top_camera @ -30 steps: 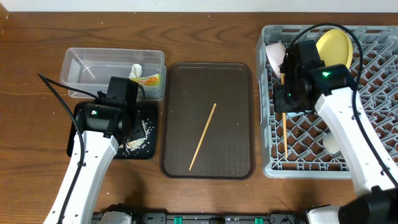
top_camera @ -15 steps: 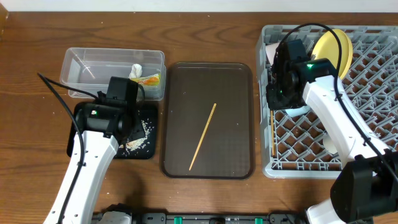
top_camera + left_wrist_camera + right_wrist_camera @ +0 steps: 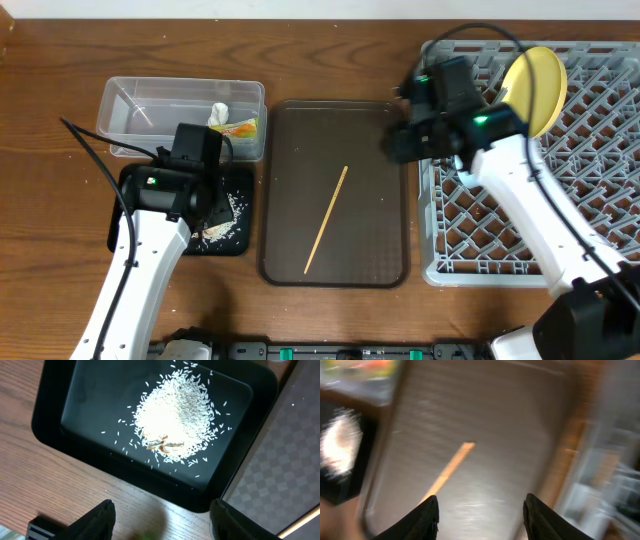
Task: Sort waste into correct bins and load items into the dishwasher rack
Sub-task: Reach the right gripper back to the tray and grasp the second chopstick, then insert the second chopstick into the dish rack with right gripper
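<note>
Now | right tool [image 3: 482, 515] spread, empty | chopstick [image 3: 447, 472] flat on brown tray [image 3: 510, 435], just ahead and below | risk: blurred view, misaligned pinch could skid the thin stick away | left tool [image 3: 162, 520] spread above rice [image 3: 175, 415] in black tray [image 3: 50, 415]

Counter [image 3: 330, 60]: brown wood, grain running left to right, fills nearly whole overhead view; same grain visible in left wrist view. Pale strip [image 3: 250, 8] along far edge, nature unclear. Light even, shadows soft.
</note>
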Tool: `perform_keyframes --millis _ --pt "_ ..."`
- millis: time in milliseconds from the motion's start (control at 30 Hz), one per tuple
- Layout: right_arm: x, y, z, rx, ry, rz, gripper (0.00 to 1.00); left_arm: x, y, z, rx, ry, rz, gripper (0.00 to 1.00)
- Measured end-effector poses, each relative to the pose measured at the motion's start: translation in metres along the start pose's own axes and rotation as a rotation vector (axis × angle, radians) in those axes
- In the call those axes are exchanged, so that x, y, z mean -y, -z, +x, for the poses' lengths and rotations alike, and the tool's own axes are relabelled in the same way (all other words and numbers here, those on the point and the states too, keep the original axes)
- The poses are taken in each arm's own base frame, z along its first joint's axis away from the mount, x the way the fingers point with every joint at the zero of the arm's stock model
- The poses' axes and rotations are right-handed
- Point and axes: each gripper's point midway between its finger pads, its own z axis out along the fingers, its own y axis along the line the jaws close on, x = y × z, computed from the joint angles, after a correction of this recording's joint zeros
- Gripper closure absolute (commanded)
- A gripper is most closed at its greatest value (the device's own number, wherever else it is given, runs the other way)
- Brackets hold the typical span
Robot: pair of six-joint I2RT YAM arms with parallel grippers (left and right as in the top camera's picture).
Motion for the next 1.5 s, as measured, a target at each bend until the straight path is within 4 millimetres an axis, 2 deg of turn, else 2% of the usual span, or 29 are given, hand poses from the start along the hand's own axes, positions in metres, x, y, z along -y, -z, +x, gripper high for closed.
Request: perform_keyframes --millis 167,333,467,567,733,833,1100,1300,1500 --pt "-0.045 -0.018 0.013 -0.027 0.015 -0.018 0.43 0.0 0.0 0.0 -0.001 0.0 0.0 0.36" --pt "-0.066 -0.062 0.045 -0.135 -0.012 0.032 0.43 0.0 0.0 0.0 0.0 0.0 0.0 0.36" --pt "-0.072 -0.102 0.077 -0.234 -0.05 0.101 0.44 0.0 0.0 0.0 0.0 0.0 0.0 0.36" --pt "-0.069 -0.121 0.095 -0.284 -0.08 0.144 0.47 0.0 0.0 0.0 -0.001 0.0 0.0 0.36" --pt "-0.058 -0.141 0.112 -0.334 -0.127 0.2 0.58 0.0 0.0 0.0 -0.001 0.0 0.0 0.36" --pt "-0.051 -0.147 0.12 -0.358 -0.152 0.235 0.68 0.0 0.0 0.0 -0.001 0.0 0.0 0.36" --pt "-0.039 -0.141 0.127 -0.385 -0.191 0.297 0.98 0.0 0.0 0.0 -0.001 0.0 0.0 0.36" --pt "-0.031 -0.138 0.127 -0.399 -0.213 0.31 0.99 0.0 0.0 0.0 -0.001 0.0 -0.001 0.36" --pt "-0.006 -0.119 0.117 -0.407 -0.241 0.328 0.99 0.0 0.0 0.0 -0.001 0.0 0.0 0.36"
